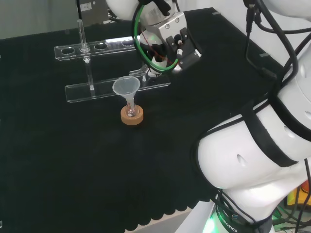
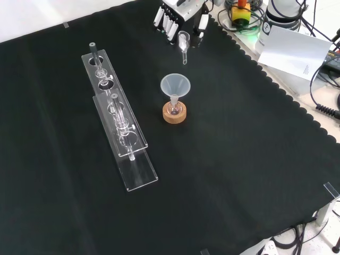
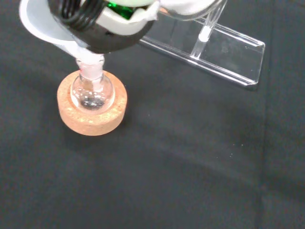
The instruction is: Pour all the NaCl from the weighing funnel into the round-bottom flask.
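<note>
At the far edge of the black cloth (image 2: 228,175) in the front view, my hand (image 2: 178,16) comes in from the top with its fingers (image 2: 166,22) curled around a small clear weighing scoop (image 2: 184,43), whose narrow spout points down toward the middle of the bench. The scoop hangs above and behind the funnel (image 2: 175,85), apart from it, not touching its rim. I cannot tell whether any salt lies in the scoop.

The funnel stands upright with its stem in the neck of the small round flask (image 3: 92,91), and the flask sits in a cork ring (image 3: 92,112). From my wrist, I can see a little something glinting at the bottom of the flask's bulb, though what it is stays unclear.

In the head view, my hand (image 1: 167,41) hovers to the right of the funnel (image 1: 126,87), in front of the right end of a clear plastic rack (image 1: 97,90). In the front view, that rack (image 2: 119,119) lies left of the flask, well apart from it, with slim glass tubes (image 2: 118,114) standing in it.
</note>
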Motion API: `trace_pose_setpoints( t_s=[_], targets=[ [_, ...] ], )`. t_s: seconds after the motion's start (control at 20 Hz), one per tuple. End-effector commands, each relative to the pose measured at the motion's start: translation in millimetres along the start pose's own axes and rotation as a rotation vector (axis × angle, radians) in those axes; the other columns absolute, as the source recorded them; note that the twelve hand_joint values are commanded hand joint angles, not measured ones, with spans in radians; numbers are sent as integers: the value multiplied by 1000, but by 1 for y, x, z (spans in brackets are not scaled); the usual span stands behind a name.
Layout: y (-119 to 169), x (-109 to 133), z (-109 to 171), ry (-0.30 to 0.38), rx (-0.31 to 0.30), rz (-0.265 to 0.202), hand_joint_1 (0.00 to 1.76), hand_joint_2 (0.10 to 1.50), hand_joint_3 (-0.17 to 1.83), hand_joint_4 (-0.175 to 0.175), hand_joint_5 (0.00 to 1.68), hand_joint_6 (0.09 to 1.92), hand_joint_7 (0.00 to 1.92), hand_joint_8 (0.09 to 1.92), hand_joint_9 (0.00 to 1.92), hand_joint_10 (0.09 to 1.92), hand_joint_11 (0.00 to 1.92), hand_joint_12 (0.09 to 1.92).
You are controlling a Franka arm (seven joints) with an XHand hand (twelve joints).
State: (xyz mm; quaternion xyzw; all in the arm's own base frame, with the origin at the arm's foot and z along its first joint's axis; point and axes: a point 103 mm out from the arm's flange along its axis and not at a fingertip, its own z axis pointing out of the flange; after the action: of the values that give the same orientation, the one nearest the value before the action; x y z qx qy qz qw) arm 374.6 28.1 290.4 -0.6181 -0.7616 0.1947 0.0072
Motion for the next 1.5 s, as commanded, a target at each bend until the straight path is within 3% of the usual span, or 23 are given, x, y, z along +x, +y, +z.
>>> trace_pose_setpoints(
  t_s=[0.05,0.3,1.5],
  targets=[
    [0,9,0,-14,18,-3,1241,814,494,67,1099,969,1135,806,1155,400,720,1143],
    [5,7,7,-6,34,-19,1241,814,494,66,1100,968,1134,806,1155,400,720,1143],
    [24,8,8,-101,124,-21,1242,814,495,62,1105,967,1130,805,1153,398,717,1140]
  ],
)
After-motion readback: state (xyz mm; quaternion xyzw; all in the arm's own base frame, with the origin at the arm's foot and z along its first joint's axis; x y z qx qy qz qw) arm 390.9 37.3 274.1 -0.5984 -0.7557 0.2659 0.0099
